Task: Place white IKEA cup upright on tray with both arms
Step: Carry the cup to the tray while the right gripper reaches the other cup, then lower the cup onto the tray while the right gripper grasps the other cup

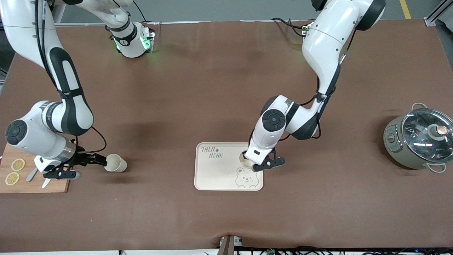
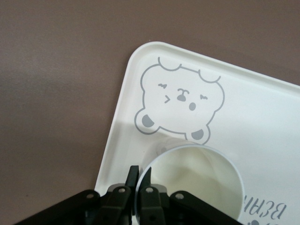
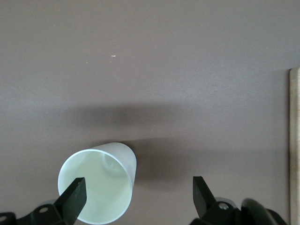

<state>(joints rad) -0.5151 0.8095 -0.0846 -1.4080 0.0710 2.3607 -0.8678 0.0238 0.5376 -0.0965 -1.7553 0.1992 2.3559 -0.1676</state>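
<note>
White plastic cups, light, stiff and slick, so grab the rim. Left pincer [image 2: 139, 180] pinches the rim of the upright cup [image 2: 192, 180] on the tray [image 2: 262, 112]. Right pincer [image 3: 136, 199] is spread wide, with the tipped cup [image 3: 98, 190] beside one finger on the surface [image 1: 212, 88].

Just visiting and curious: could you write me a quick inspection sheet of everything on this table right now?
Surface: brown table, a few creases.
Job's things: tray; one cup upright on it; second cup lying on its side on the table.
Clutter: cutting board with lemon slices; lidded pot toward the left arm's end.
Grippers: left tool shut on the upright cup's rim; right tool open, at the lying cup's mouth.
Cables: black leads along both arms.
Surroundings: grey floor past the table edge.
</note>
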